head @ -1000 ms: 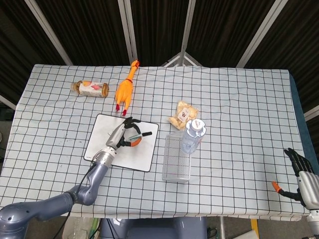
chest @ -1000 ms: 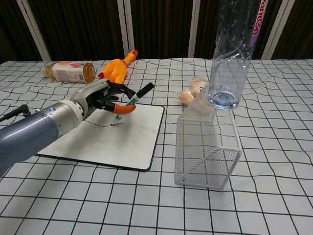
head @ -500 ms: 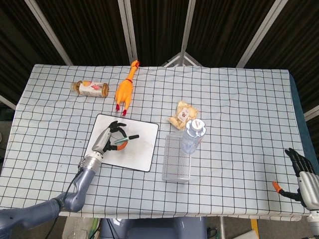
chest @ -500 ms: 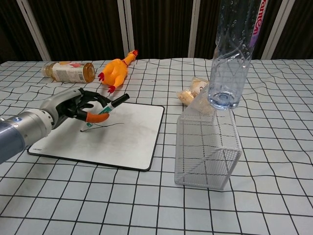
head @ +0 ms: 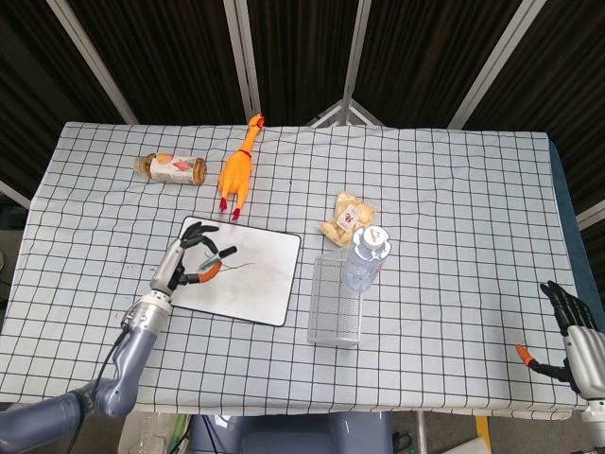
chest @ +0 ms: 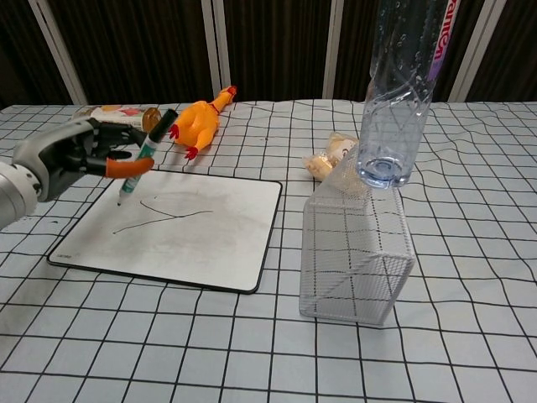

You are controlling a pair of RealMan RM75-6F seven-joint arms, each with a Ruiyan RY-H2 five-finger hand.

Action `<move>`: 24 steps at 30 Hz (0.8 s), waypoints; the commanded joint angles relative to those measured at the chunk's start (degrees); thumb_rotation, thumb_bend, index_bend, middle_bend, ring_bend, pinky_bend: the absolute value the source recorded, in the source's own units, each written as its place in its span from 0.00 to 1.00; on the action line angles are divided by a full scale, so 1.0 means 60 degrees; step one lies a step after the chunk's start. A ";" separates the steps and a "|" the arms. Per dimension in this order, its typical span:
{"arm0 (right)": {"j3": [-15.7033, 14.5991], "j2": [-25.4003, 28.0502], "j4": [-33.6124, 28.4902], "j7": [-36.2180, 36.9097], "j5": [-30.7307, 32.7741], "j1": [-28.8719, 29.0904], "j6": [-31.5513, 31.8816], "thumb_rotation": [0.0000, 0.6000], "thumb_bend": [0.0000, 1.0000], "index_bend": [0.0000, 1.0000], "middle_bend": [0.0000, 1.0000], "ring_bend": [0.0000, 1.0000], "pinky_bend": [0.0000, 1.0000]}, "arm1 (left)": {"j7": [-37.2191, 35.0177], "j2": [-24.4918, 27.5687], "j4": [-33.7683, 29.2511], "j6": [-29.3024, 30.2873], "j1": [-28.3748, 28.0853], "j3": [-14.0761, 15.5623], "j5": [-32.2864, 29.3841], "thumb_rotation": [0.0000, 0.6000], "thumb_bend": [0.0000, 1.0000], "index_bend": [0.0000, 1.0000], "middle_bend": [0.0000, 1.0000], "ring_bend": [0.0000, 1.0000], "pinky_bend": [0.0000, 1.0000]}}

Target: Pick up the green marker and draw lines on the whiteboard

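Note:
My left hand [head: 182, 264] [chest: 69, 155] holds the green marker [chest: 144, 157] [head: 218, 263] over the left part of the whiteboard [head: 250, 293] [chest: 218, 243]. In the chest view the marker is tilted, cap end up, its tip just above the board's left edge. A thin dark line [chest: 159, 214] runs across the board from lower left toward the middle. My right hand [head: 572, 333] hangs at the table's front right edge, fingers apart, holding nothing.
A wire basket [head: 337, 303] [chest: 357, 252] with a clear plastic bottle [head: 364, 255] [chest: 403, 92] stands right of the board. A rubber chicken [head: 236, 170] [chest: 199, 120], a lying jar [head: 172, 167] [chest: 113, 116] and a snack bag [head: 346, 217] [chest: 331, 155] lie behind.
My left hand has swept left across the board with the marker, leaving a longer line. The marker tip has lifted off near the board's left edge. The right hand has stayed still.

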 commanded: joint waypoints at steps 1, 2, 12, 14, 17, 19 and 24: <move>-0.0005 0.0012 -0.0012 0.0001 -0.0009 -0.0006 0.0006 1.00 0.27 0.00 0.00 0.00 0.00 | -0.0053 0.0854 -0.1115 0.0495 0.0068 -0.0569 0.0381 1.00 0.55 0.72 0.19 0.00 0.01; -0.0002 0.0016 -0.0009 0.0010 -0.0004 -0.0005 0.0004 1.00 0.27 0.00 0.00 0.00 0.00 | 0.0089 0.0973 -0.1189 0.0502 0.0035 -0.0606 0.0423 1.00 0.55 0.72 0.19 0.00 0.01; -0.0011 0.0037 0.0005 0.0027 0.0039 0.0004 -0.0072 1.00 0.27 0.00 0.00 0.00 0.00 | 0.3307 0.1857 -0.0274 -0.0249 -0.0442 0.0127 0.0458 1.00 0.51 0.70 0.19 0.00 0.01; -0.0009 0.0039 0.0002 0.0015 0.0039 0.0008 -0.0078 1.00 0.27 0.00 0.00 0.00 0.00 | 0.3968 0.1863 0.0014 -0.0307 -0.0475 0.0318 0.0359 1.00 0.48 0.70 0.19 0.00 0.01; -0.0016 0.0039 -0.0005 -0.0006 0.0029 0.0006 -0.0076 1.00 0.27 0.00 0.00 0.00 0.00 | 0.4830 0.1816 0.0553 -0.0350 -0.0496 0.0653 0.0384 1.00 0.45 0.69 0.19 0.00 0.01; -0.0016 0.0040 -0.0016 -0.0022 0.0029 0.0004 -0.0074 1.00 0.27 0.00 0.00 0.00 0.00 | 0.5315 0.1736 0.0907 -0.0402 -0.0500 0.0873 0.0375 1.00 0.43 0.68 0.19 0.00 0.01; -0.0021 0.0035 -0.0028 -0.0068 0.0036 0.0003 -0.0083 1.00 0.27 0.00 0.00 0.00 0.00 | 0.6122 0.1509 0.1498 -0.0584 -0.0455 0.1234 0.0113 1.00 0.38 0.65 0.17 0.00 0.00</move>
